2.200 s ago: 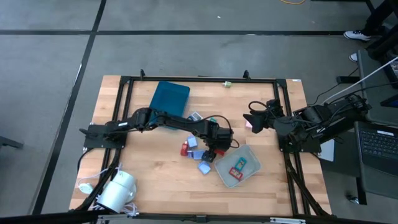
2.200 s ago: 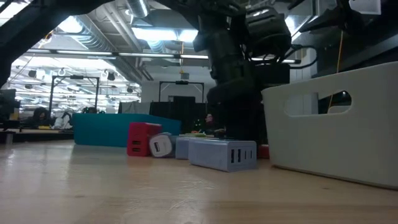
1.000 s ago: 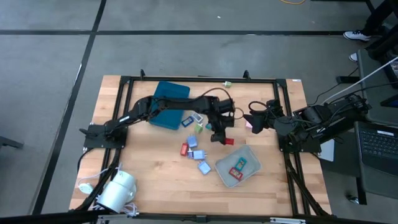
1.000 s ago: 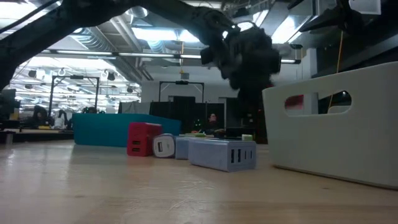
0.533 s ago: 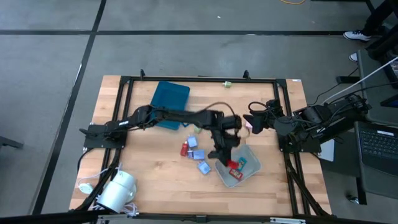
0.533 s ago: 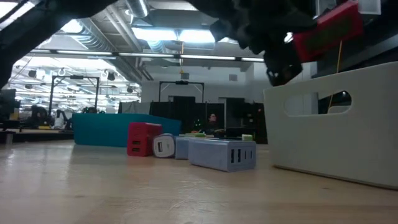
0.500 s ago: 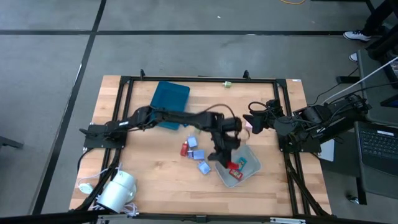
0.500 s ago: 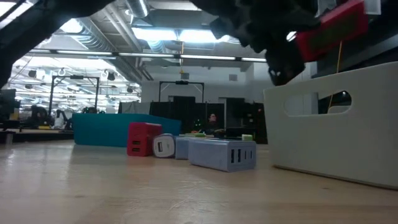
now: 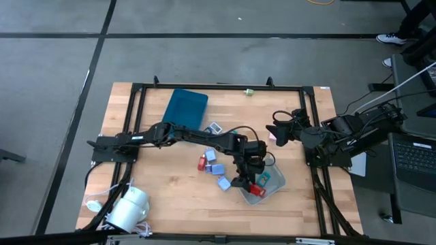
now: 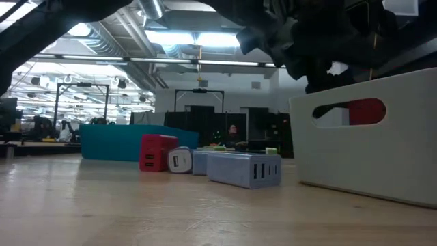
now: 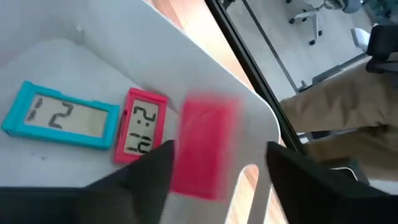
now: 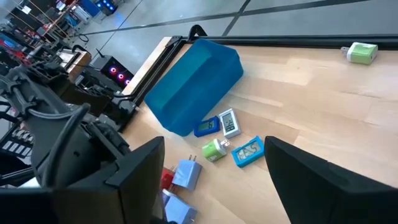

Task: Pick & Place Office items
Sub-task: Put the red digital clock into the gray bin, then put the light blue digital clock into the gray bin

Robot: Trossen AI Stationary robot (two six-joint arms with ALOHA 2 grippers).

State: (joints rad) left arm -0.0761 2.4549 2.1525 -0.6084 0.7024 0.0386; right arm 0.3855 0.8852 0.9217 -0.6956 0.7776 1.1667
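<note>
- 2 claws spread wide: left claw (image 9: 246,178) over grey tray (image 9: 274,182), red block (image 11: 203,147) loose btwn fingers
- right claw (image 9: 274,127) idle at desk (image 9: 163,197) edge

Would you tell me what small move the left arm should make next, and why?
Probably lift the left hand straight up out of the pale grey tray. Its fingers stand apart and the red block blurs between them, apparently dropping beside the pink clock, so the placing looks finished.
</note>
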